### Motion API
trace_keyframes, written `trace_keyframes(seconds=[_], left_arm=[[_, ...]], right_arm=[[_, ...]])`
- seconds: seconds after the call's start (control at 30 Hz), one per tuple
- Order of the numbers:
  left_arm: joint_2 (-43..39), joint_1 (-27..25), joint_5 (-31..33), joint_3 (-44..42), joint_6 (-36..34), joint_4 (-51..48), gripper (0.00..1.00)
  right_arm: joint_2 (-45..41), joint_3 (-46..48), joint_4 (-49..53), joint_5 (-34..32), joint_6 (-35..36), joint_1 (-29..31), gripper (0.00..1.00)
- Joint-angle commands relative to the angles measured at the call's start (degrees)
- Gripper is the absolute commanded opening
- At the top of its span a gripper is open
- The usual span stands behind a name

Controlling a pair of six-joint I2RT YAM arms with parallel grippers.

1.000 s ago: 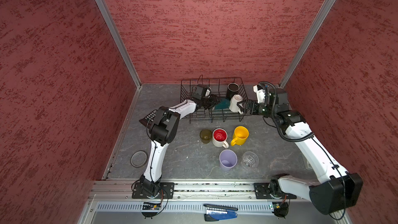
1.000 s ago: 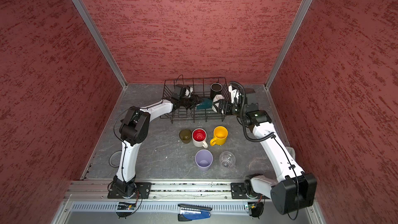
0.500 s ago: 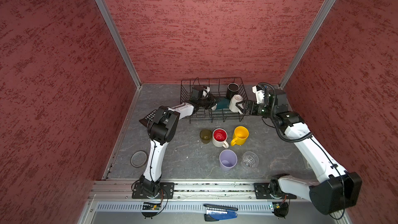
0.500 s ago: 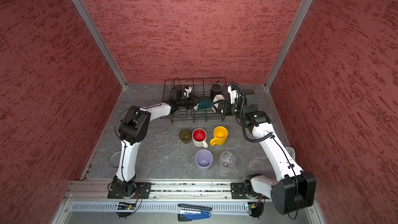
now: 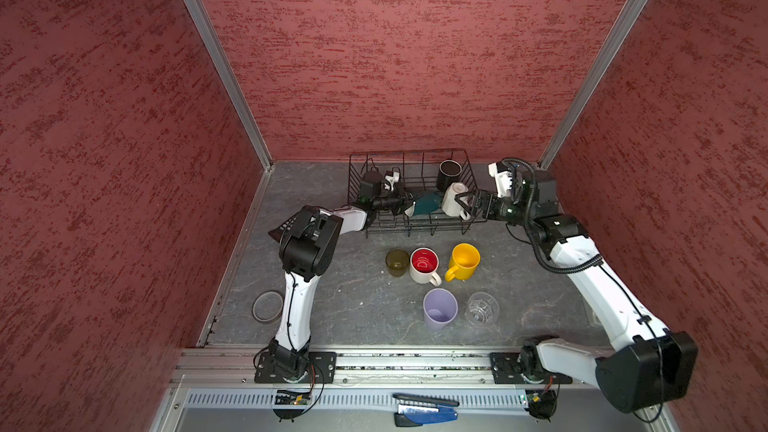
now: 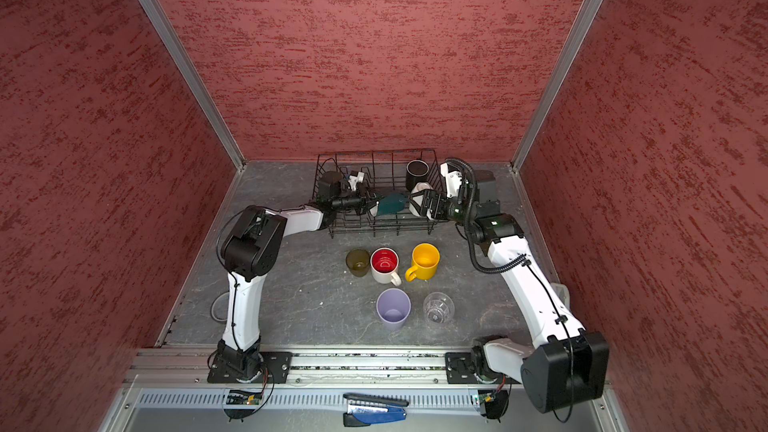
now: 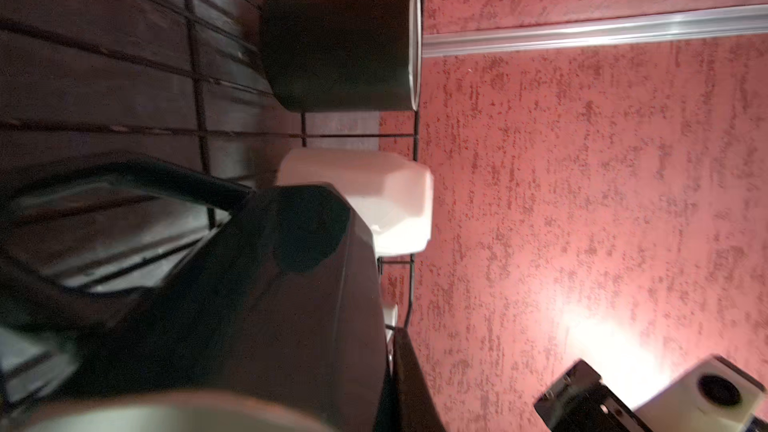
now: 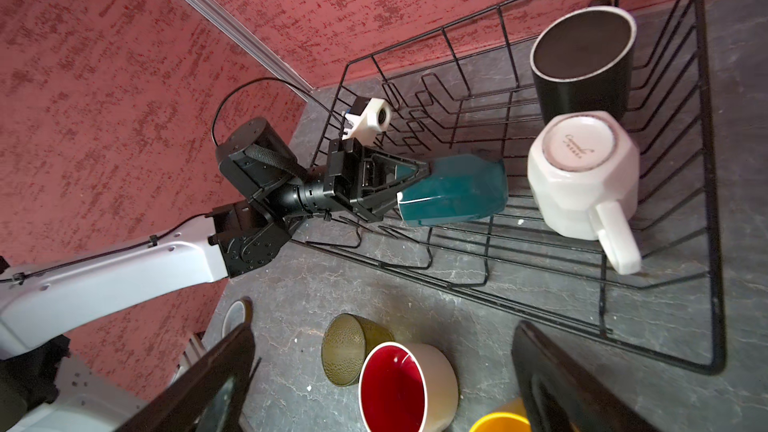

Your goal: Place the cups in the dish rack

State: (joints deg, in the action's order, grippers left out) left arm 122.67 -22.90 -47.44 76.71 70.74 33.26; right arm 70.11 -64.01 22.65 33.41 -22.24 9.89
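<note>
The black wire dish rack (image 5: 415, 231) stands at the back of the floor. A black mug (image 5: 449, 172) stands upright in it, a white mug (image 8: 582, 176) sits upside down, and a teal mug (image 8: 453, 191) lies on its side. My left gripper (image 8: 401, 192) is shut on the teal mug's rim inside the rack. My right gripper (image 5: 467, 205) is open and empty just right of the white mug. In front of the rack stand an olive tumbler (image 5: 397, 261), a red-lined white mug (image 5: 424, 264), a yellow mug (image 5: 464, 260), a lavender tumbler (image 5: 439, 307) and a clear glass (image 5: 482, 307).
Red walls close in the floor on three sides. A roll of tape (image 5: 268, 306) lies by the left arm's base. A blue and black tool (image 5: 424, 409) rests on the front ledge beyond the metal rail (image 5: 395, 361).
My left gripper has closed on the teal mug's rim, from half open a second ago. The right arm has stayed almost still and open.
</note>
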Motion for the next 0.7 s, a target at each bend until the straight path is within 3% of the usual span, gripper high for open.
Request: trace_keyframes(seconds=[0.0,0.17,0.27,0.37,0.67], left_arm=[[-7.9,1.8,-8.1,-0.6,4.4,17.2,0.00],[-12.4,3.1,-14.7,-4.3,5.9,26.6,0.00],[-15.2,3.6,-16.7,-7.3,3.3,28.8,0.00],[-17.3,3.5,-18.3,-9.9,-1.1,29.7,0.00],[-20.1,3.5,-20.2,-15.1,-4.6,36.9,0.00]], right_arm=[[1.0,-1.4,-4.9,6.9,-2.4,-1.4,0.98],[2.9,-2.1,-8.7,13.1,-4.5,-1.9,0.98],[4.2,-2.3,-10.5,16.7,-6.2,-2.0,0.98],[4.8,-2.4,-12.9,19.5,-7.8,-2.0,0.98],[7.0,-3.8,-16.3,24.4,-10.7,-0.7,0.99]])
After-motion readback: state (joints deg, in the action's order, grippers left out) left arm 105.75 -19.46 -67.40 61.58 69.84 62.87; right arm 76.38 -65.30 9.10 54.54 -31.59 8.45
